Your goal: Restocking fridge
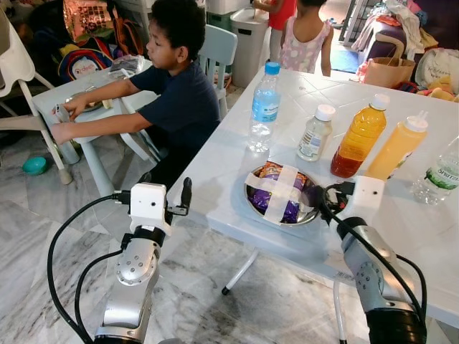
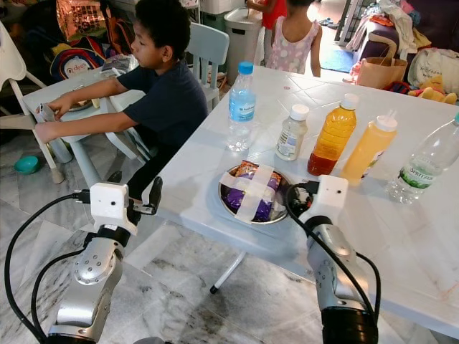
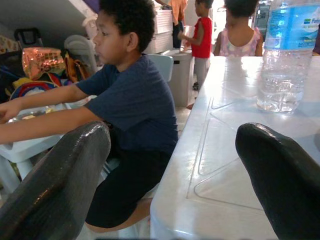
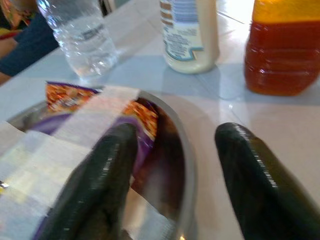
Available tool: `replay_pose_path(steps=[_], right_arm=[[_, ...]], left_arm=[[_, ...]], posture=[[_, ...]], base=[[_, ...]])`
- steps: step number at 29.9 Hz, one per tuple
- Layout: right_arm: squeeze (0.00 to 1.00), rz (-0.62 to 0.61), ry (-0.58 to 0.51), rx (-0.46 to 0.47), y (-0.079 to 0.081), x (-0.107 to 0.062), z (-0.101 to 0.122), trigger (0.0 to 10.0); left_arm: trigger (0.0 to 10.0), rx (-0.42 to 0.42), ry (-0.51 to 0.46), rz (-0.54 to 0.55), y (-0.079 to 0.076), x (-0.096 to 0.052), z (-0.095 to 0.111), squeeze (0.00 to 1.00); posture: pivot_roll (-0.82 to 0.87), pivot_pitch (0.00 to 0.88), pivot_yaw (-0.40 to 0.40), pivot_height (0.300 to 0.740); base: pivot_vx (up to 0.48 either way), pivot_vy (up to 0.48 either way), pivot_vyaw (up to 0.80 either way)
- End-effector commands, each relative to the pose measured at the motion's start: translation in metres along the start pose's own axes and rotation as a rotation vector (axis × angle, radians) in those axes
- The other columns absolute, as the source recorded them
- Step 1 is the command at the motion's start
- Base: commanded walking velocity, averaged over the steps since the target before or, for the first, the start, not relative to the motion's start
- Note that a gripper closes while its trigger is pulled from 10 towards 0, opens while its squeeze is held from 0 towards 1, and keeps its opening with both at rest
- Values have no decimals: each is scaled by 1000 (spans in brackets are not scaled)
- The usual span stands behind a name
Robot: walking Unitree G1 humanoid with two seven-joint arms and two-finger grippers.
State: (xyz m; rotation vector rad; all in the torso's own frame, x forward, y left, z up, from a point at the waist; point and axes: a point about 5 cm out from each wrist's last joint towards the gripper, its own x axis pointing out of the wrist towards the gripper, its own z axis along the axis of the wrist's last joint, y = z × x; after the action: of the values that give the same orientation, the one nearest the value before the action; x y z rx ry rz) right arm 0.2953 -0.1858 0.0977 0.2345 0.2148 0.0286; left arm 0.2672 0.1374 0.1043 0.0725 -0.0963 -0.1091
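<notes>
We cannot read the purple snack packet (image 1: 278, 193) in the metal bowl (image 1: 310, 213), since crossed strips of white tape cover its face and the right wrist view renders it blurred. The water bottle (image 3: 289, 55) is cut off above its label in the left wrist view. Two people (image 1: 307, 32) standing beyond the white table (image 1: 215, 172) are cut off at the head views' top edge.

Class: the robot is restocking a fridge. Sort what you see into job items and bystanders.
Job items: steel bowl of taped snack packets, water bottle, white bottle, two juice bottles, right hand straddling the bowl's rim.

Bystanders: tote bag, bin, seated child.
</notes>
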Motion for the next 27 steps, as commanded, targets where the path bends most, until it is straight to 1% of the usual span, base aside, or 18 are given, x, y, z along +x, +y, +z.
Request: replay_pose_path(steps=[1, 3, 8, 11, 12, 14, 15, 16, 17, 20, 22, 24, 25, 27], right_arm=[[1000, 26, -28, -3, 6, 1, 8, 10000], [1000, 31, 2, -18, 8, -4, 1, 10000], [1000, 28, 10, -37, 11, -13, -6, 10000], [1000, 38, -25, -70, 13, -17, -4, 10000], [1000, 28, -50, -81, 13, -19, -1, 10000], [1000, 3, -66, -78, 12, -20, 1, 10000], [718, -28, -106, -74, 9, -21, 7, 10000], [718, -28, -106, -74, 9, -21, 7, 10000], [0, -36, -142, -71, 9, -24, 11, 10000], [0, -51, -193, -73, 7, -27, 17, 10000], [0, -53, -191, -75, 6, -27, 17, 10000], [0, -66, -137, -88, 2, -25, 9, 10000], [0, -66, -137, -88, 2, -25, 9, 10000], [0, -71, -86, -94, 1, -23, 1, 10000]], left_arm=[[10000, 17, -5, -2, 0, 2, 2, 0], [10000, 16, -3, -2, 0, 1, 1, 0], [10000, 15, -2, 0, 1, 1, 1, 0], [10000, 15, -1, -1, 1, 1, 1, 0], [10000, 15, -1, -4, 0, 1, 1, 0], [10000, 16, -1, -6, 0, 1, 1, 0], [10000, 16, -2, -8, 0, 1, 1, 0], [10000, 16, -2, -8, 0, 1, 1, 0], [10000, 16, -3, -8, 0, 2, 1, 0], [10000, 15, -3, -8, 0, 2, 2, 0], [10000, 14, -3, -10, -1, 2, 1, 0], [10000, 12, 0, -13, -2, 2, 0, 0], [10000, 12, 0, -13, -2, 2, 0, 0], [10000, 11, 0, -13, -2, 2, 1, 0]], posture=[[21, 0, -7, 740], [22, 0, -8, 740], [20, 0, -7, 740], [17, 0, -2, 740], [13, 0, 0, 740], [13, 0, 0, 740], [11, 0, 1, 740], [11, 0, 1, 740], [9, 0, 2, 740], [8, 0, 0, 740], [7, 0, 1, 740], [9, 0, 0, 740], [9, 0, 0, 740], [10, 0, 0, 740]], base=[[0, 0, 0], [0, 0, 0], [0, 0, 0], [0, 0, 0], [0, 0, 0], [0, 0, 0], [0, 0, 0], [0, 0, 0], [0, 0, 0], [0, 0, 0], [0, 0, 0], [0, 0, 0], [0, 0, 0], [0, 0, 0]])
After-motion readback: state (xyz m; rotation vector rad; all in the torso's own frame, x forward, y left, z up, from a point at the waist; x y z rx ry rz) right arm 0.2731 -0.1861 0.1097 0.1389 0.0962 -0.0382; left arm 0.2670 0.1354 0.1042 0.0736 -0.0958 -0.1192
